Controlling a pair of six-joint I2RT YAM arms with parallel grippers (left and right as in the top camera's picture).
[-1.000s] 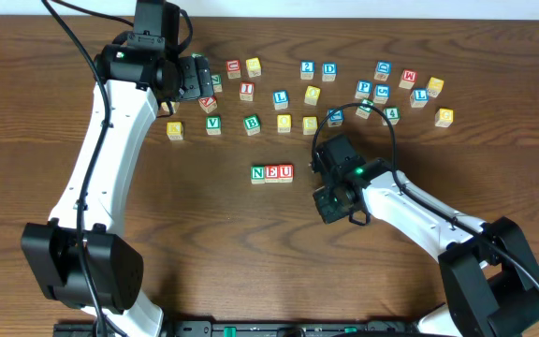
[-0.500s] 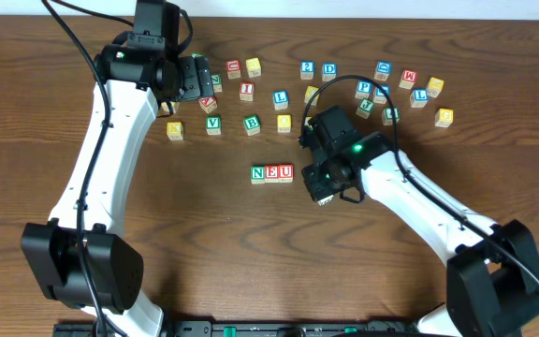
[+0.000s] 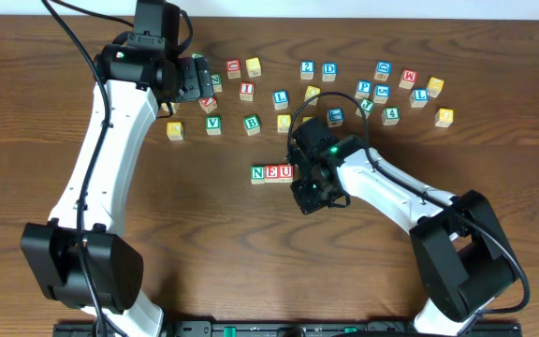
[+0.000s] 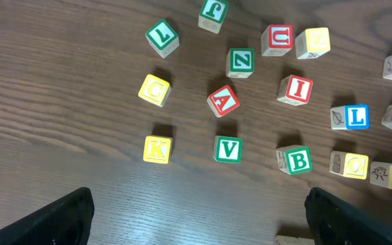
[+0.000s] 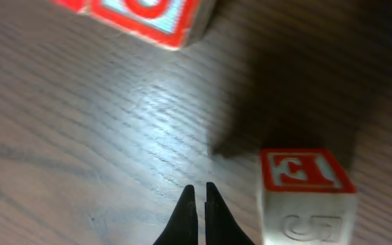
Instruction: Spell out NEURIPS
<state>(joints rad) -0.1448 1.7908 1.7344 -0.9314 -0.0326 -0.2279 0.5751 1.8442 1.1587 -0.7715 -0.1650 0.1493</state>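
From overhead, three blocks are seen set in a row (image 3: 271, 172) at the middle of the table (image 3: 494, 159), reading N, E, U; the other letters lie scattered along the far side, among them the I block (image 3: 246, 91) and the P block (image 3: 363, 89). Over the last second the right gripper (image 3: 305, 197) has been swung in from the lower right and now sits just beside the U end of the row; the left gripper (image 3: 195, 80) has not been moved and is held over the far-left cluster. Whatever lies under the right arm is hidden here.

In the left wrist view the jaws are spread wide at the lower corners with nothing between them; the I block is seen among loose blocks, and a green V block (image 4: 227, 150) lies nearest the gap; none is touched.

In the right wrist view the fingers (image 5: 188, 211) are pressed together and empty; a red-lettered block (image 5: 305, 194) stands on the wood just beside them, not touching, and the U block (image 5: 148, 17) is seen at the top edge, with bare wood between the two blocks. The letter is blurred and turned; it may be the R.

Three of seven letters are judged placed; the fourth appears brought near but not yet joined, so a sideways nudge is probably called for.
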